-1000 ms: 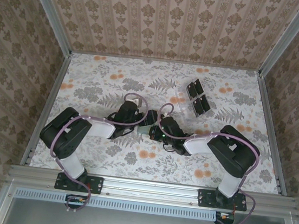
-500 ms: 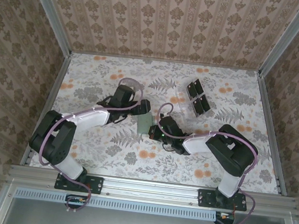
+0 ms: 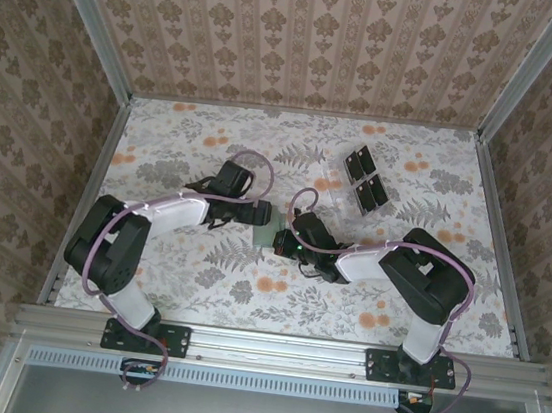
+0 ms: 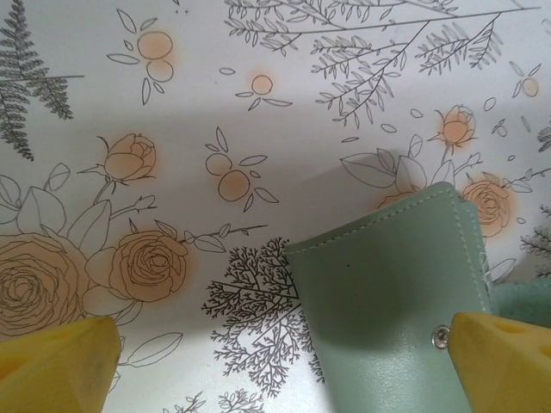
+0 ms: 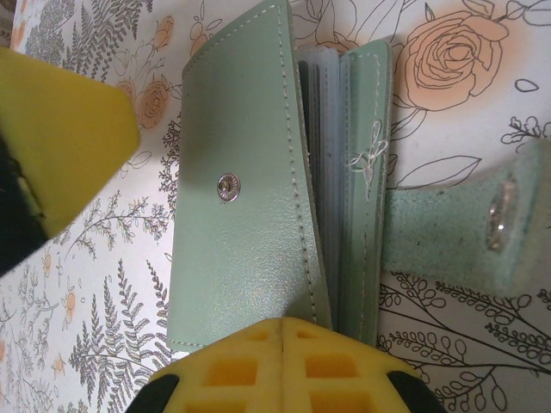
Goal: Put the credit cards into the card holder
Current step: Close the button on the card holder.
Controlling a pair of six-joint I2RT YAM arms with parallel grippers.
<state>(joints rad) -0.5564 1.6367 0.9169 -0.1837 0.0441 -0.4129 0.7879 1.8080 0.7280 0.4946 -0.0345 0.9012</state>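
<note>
The sage-green card holder (image 5: 245,224) lies on the floral table, its flap with a snap lifted off the clear inner sleeves and its strap trailing to the right. My right gripper (image 5: 284,344) is shut, its yellow tips together over the holder's near edge. My left gripper (image 4: 275,370) is open and low over the table, and the holder's (image 4: 387,318) flap reaches between its fingers, close to the right fingertip (image 4: 504,357). In the top view both grippers (image 3: 258,212) (image 3: 287,238) meet at the holder (image 3: 268,232). The black credit cards (image 3: 365,177) stand at the back right.
A clear slotted tray (image 3: 343,190) holds the cards behind the right arm. Patterned walls and metal rails (image 3: 96,195) fence the table on three sides. Floral tabletop lies open to the far left (image 3: 163,142) and in front of both grippers (image 3: 265,296).
The left arm swung out toward the back, then brought its open gripper back down against the holder's left side. The right gripper has stayed shut at the holder.
</note>
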